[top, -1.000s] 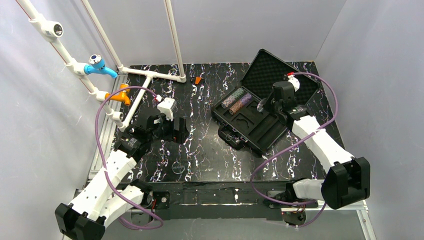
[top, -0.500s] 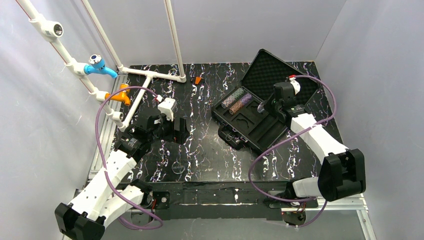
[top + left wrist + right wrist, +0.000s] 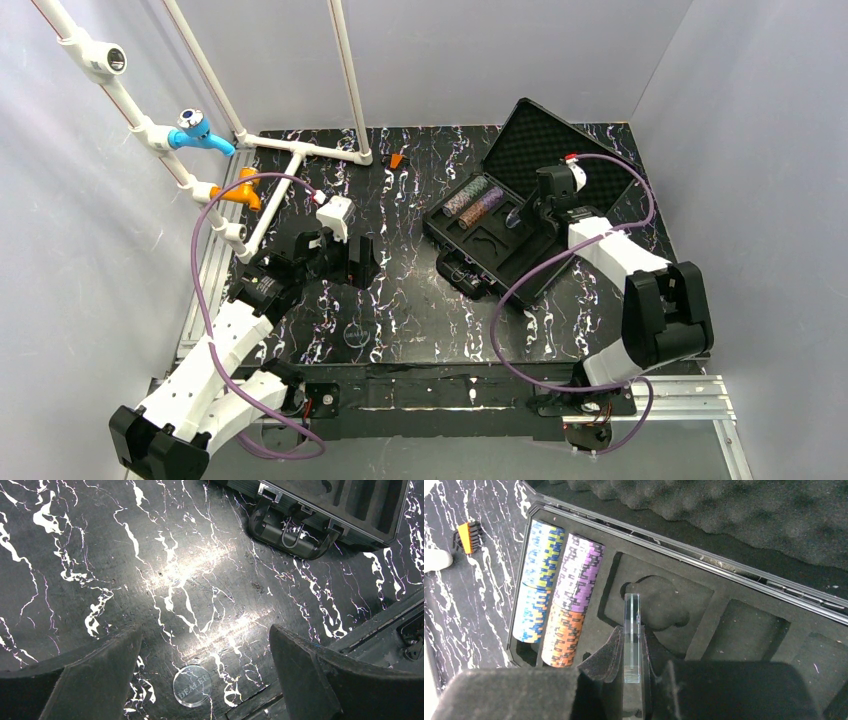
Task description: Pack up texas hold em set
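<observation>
Case (image 3: 505, 245) sits open on the right half of the table (image 3: 400, 300), turned at an angle, with its handle (image 3: 295, 527) toward the near side. The lid (image 3: 545, 140) stands up at the back right, egg-crate foam facing in. The tray (image 3: 744, 630) is black foam with moulded slots. Chip stacks (image 3: 561, 590) lie on their sides in the two leftmost slots, two end to end per slot: yellow-blue and teal in the outer slot, purple and orange in the inner one. The other slots in view hold nothing. The right gripper (image 3: 630, 647) is over the tray's middle, just right of the chips, fingers closed tight on a clear flat piece (image 3: 632, 625) seen edge-on and upright. The piece is over a rounded recess; cannot tell if it touches the foam. The left gripper (image 3: 205, 650) is well apart from the case, over the bare table left of centre, fingers spread wide and holding nothing. A clear dealer button (image 3: 192, 685) lies flat on the table, seen between those fingers in the left wrist view and touched by neither. A small orange piece (image 3: 397, 160) lies at the table's far edge, well apart from the case.
</observation>
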{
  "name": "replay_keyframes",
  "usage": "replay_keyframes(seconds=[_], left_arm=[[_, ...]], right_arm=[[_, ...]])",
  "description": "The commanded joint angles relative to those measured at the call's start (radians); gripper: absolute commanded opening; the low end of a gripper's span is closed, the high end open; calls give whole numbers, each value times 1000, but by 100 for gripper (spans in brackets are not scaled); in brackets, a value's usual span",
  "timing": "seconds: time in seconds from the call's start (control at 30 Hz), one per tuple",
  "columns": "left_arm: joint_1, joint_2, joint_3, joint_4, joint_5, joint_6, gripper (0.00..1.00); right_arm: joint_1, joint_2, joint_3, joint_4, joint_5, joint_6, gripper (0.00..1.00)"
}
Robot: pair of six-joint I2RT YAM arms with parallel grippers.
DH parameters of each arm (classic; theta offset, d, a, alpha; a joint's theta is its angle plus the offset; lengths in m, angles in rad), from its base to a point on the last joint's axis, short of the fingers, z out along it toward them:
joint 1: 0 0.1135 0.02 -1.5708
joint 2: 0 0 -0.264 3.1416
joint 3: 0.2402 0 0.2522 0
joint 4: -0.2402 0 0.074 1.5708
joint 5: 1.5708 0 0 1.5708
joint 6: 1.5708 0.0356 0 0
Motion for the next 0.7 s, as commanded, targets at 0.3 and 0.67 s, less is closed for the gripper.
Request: replay_keyframes(seconds=[0.3, 0.67], left_arm=[[-12, -11, -7, 13, -4, 13, 98], [-14, -11, -8, 13, -9, 15, 98]], right_arm=[[-33, 104, 46, 157, -46, -14, 1], [-60, 144, 37, 227, -139, -16, 1]])
